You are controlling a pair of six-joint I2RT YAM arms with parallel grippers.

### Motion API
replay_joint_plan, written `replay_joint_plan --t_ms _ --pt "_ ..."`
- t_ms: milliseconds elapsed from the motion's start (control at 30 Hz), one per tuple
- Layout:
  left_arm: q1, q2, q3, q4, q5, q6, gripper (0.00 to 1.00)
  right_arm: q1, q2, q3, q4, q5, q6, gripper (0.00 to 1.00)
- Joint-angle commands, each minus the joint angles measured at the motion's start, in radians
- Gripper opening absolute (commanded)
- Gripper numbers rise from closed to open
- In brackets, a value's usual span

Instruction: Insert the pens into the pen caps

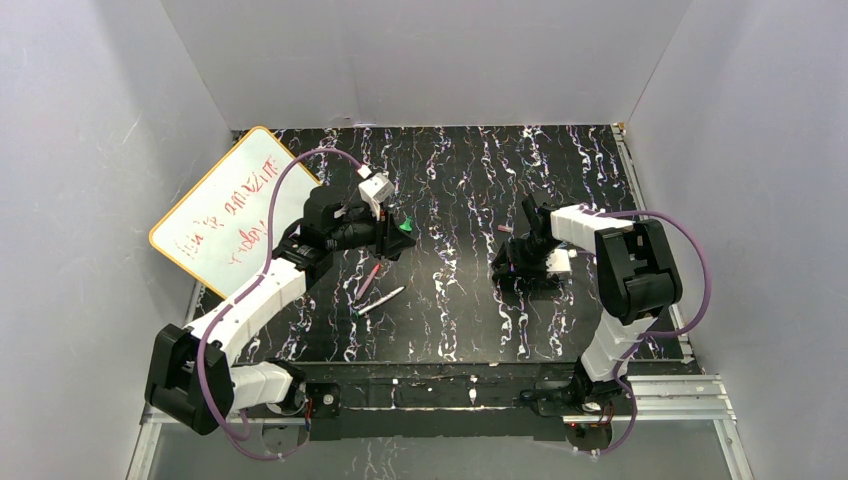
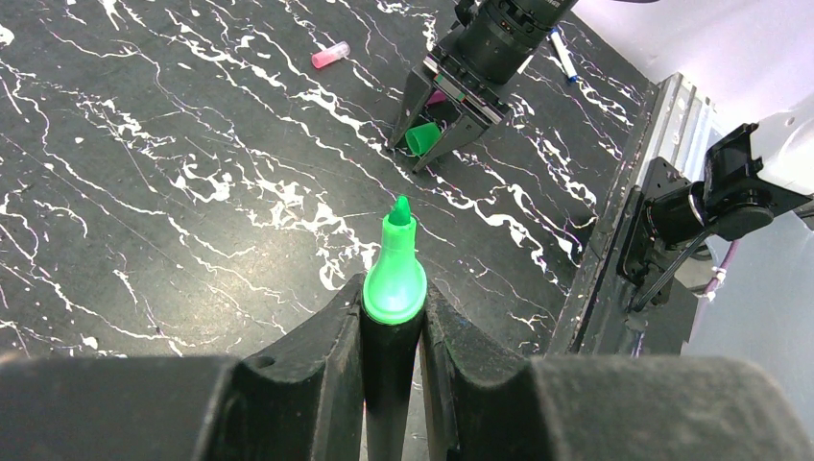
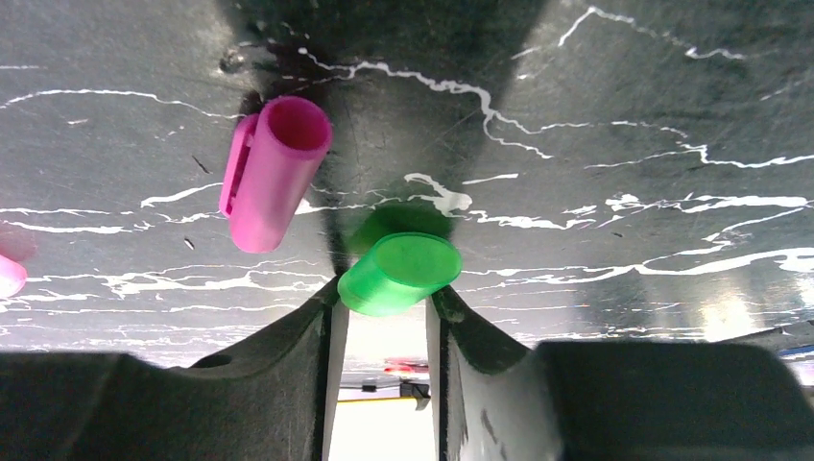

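My left gripper (image 2: 394,300) is shut on the thick black pen (image 2: 392,365), held above the table. Its green tip (image 2: 395,274) points toward my right gripper (image 2: 434,144). In the top view the left gripper (image 1: 394,233) hovers left of centre. My right gripper (image 3: 384,296) is low over the table, its fingertips part open around the green cap (image 3: 398,272). The magenta cap (image 3: 274,173) lies just left of it, open end up. A pale pink cap (image 2: 329,55) lies farther off. The magenta pen (image 1: 367,280) and white-grey pen (image 1: 382,299) lie on the table.
The yellow-rimmed whiteboard (image 1: 235,205) leans at the table's left edge. White walls enclose the black marbled table (image 1: 460,180). A metal rail (image 2: 624,211) runs along the near edge. A white pen with blue marking (image 2: 562,53) lies behind my right arm.
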Motion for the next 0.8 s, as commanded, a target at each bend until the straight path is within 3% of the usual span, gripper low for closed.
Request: replay_joint_plan --t_ms 0,167,400,600,767 --pt "-0.004 0.0 0.036 -0.004 0.004 0.011 0.0 0.001 0.053 -0.036 0.006 0.083 0.0 0.39" --pt "-0.004 -0.001 0.036 -0.004 0.004 0.011 0.0 0.001 0.049 -0.032 0.01 0.086 -0.016 0.39" --pt "-0.005 -0.003 0.036 -0.004 0.002 0.012 0.0 0.002 -0.016 -0.011 0.082 0.159 -0.074 0.69" --pt "-0.004 -0.003 0.036 -0.005 0.004 0.012 0.0 -0.002 -0.071 0.006 0.059 0.243 -0.084 0.83" --pt "-0.004 -0.005 0.035 -0.005 0.003 0.012 0.0 -0.025 -0.094 -0.018 0.018 0.239 -0.067 0.82"
